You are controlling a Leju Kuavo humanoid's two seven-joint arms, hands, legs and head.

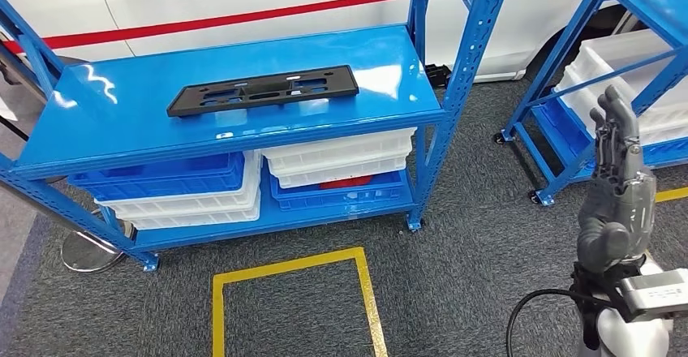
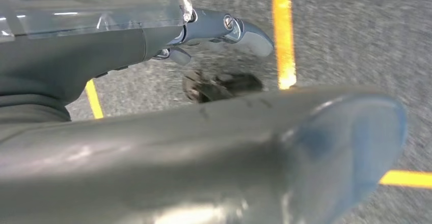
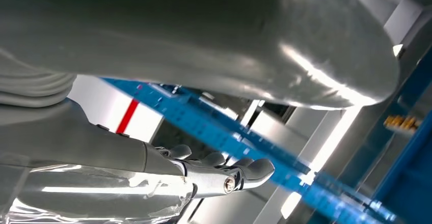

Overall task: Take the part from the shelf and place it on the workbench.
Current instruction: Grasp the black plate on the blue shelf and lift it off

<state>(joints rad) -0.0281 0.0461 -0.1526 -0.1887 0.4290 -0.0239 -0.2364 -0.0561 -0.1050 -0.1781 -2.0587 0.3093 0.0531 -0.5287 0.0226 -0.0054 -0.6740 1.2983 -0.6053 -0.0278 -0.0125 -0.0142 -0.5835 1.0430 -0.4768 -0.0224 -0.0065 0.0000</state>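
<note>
A flat black plastic part [image 1: 263, 90] with several cut-outs lies lengthwise on the top board of the blue shelf [image 1: 122, 122]. My right hand [image 1: 617, 182] is raised at the far right, well apart from the part, fingers straight up and spread, holding nothing. In the right wrist view the right hand [image 3: 214, 175] has its fingers stretched out before a blue upright. The left wrist view has my left hand [image 2: 224, 30] hanging over grey carpet, thumb and fingers extended with nothing in them.
Blue and white bins [image 1: 187, 187] are stacked on the shelf's lower board. A second blue rack with white bins [image 1: 617, 73] stands at the right, close to my right hand. Yellow tape [image 1: 288, 268] marks a square on the grey carpet. A white vehicle [image 1: 243, 0] is behind.
</note>
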